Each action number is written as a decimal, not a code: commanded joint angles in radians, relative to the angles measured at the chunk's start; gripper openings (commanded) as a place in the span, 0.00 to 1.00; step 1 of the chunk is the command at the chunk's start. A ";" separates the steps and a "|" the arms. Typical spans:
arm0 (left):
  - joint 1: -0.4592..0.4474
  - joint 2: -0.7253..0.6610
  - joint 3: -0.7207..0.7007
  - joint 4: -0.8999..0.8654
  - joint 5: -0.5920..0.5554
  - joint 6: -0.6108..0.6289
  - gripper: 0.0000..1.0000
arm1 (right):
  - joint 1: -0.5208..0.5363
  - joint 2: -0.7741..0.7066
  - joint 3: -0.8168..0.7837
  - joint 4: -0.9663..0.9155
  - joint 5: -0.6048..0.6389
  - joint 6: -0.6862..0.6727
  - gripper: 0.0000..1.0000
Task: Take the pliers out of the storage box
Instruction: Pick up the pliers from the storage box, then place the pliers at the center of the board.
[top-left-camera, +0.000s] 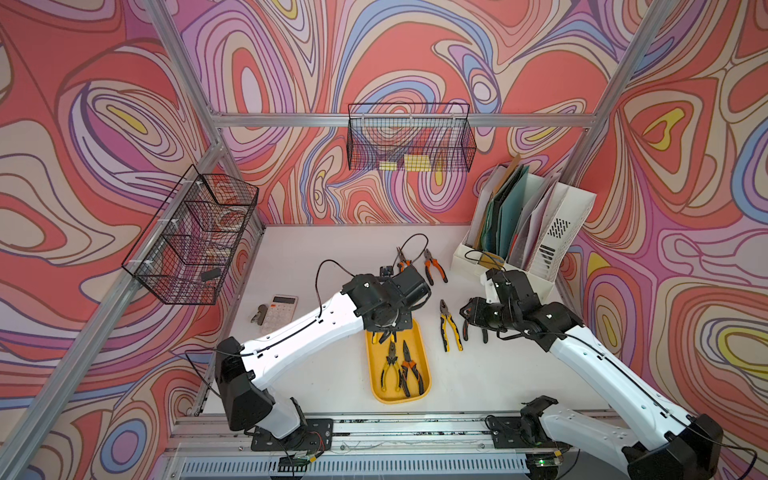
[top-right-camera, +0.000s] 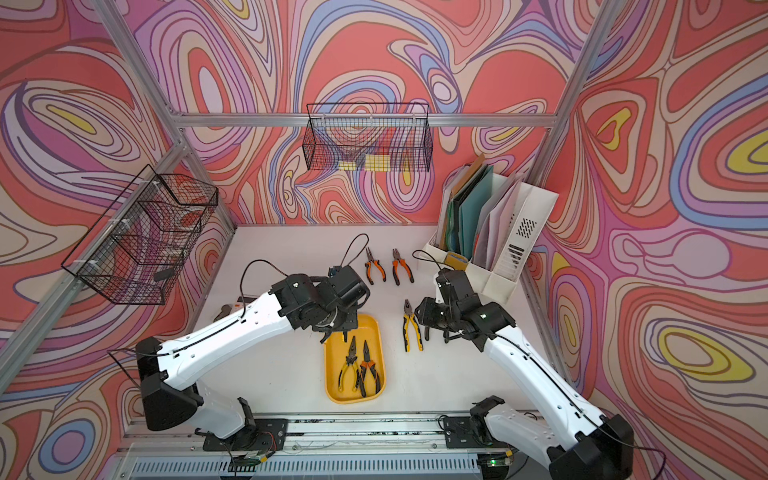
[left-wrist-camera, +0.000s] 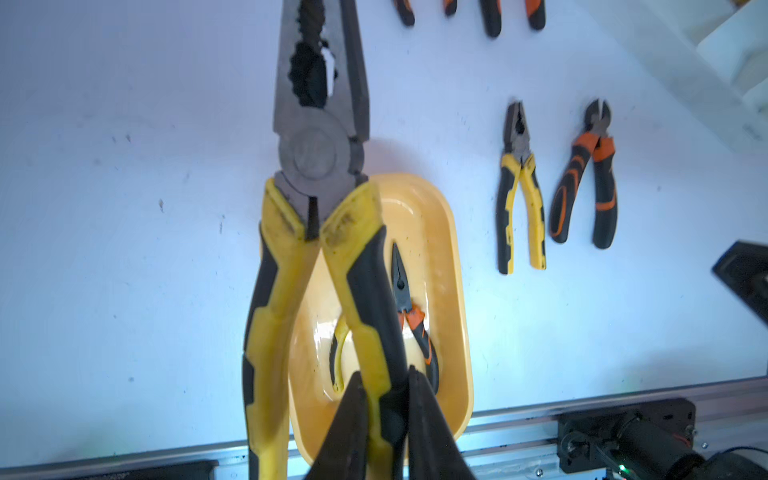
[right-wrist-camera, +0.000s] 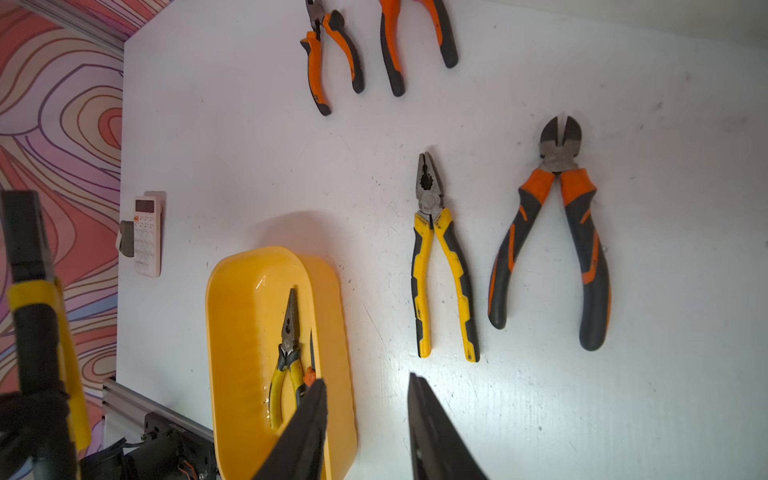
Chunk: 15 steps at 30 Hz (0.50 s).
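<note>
left tool (left-wrist-camera: 384, 376) clamped on one handle of yellow-black pliers (left-wrist-camera: 316, 158), raised, storage box (left-wrist-camera: 455, 291) just beneath it | two pliers (right-wrist-camera: 289, 328) lie in box, long axes along it, just beside right tool (right-wrist-camera: 365, 379) | right tool empty, jaws apart, farther from box than left

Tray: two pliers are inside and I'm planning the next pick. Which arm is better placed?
Likely right: the right gripper is open and empty beside the tray. The left gripper is shut on yellow pliers above the tray.
</note>
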 joint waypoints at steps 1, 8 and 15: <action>0.113 0.082 0.133 -0.087 -0.029 0.222 0.00 | 0.003 -0.027 0.026 -0.026 0.047 -0.015 0.38; 0.304 0.426 0.540 -0.215 -0.018 0.419 0.00 | 0.003 -0.068 0.028 -0.049 0.102 -0.050 0.40; 0.399 0.779 0.841 -0.245 0.040 0.445 0.00 | 0.003 -0.116 -0.006 0.006 0.119 -0.079 0.41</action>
